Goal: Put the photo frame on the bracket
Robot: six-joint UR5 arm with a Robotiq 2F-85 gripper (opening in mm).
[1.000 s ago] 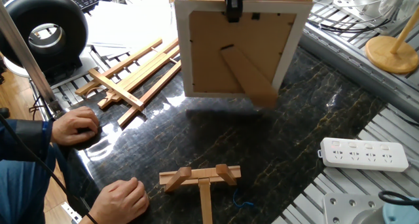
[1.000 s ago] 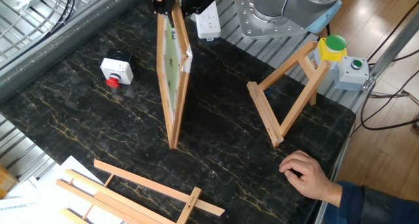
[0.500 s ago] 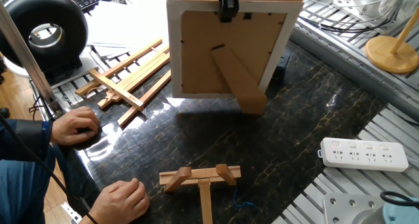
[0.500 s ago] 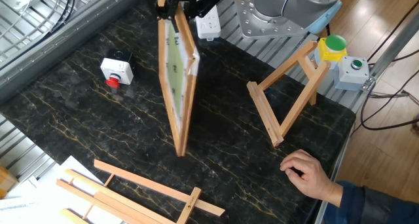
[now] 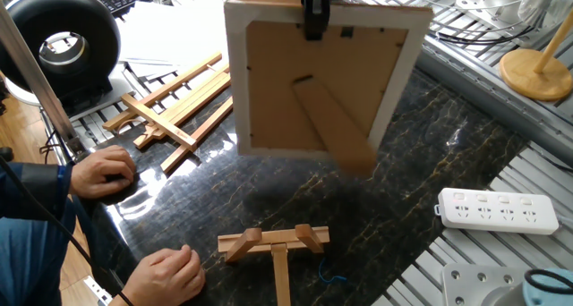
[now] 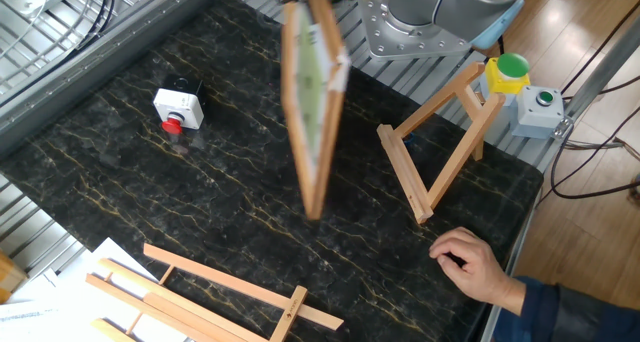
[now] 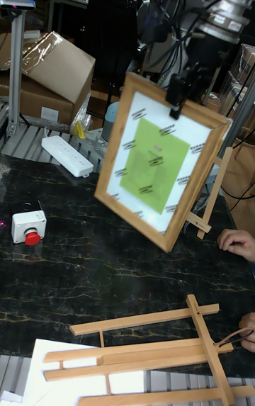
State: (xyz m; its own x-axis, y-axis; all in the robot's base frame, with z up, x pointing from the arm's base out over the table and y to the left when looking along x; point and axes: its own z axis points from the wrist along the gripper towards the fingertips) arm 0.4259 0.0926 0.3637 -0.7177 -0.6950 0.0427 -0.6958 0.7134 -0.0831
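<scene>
The black gold-veined marble tabletop [image 5: 430, 154] lay below the large light-wood photo frame [image 5: 313, 82], which hung tilted in the air, its top edge pinched by the closed black hand [image 5: 314, 24]. The small T-shaped light-wood bracket [image 5: 273, 243] stood near the front edge.

The robot's hand [image 7: 177, 100] hangs from above with its fingers pointing down, pinched onto the top edge of the photo frame [image 5: 315, 82], one dark finger [image 5: 314, 15] lying against the frame's back (the other finger is hidden behind it in that view). The wrist above it, wrapped in cables, stands nearly upright in the tall view. The arm's grey base [image 6: 420, 27] sits at the far edge of the tabletop [image 6: 150, 172] in the other fixed view.
</scene>
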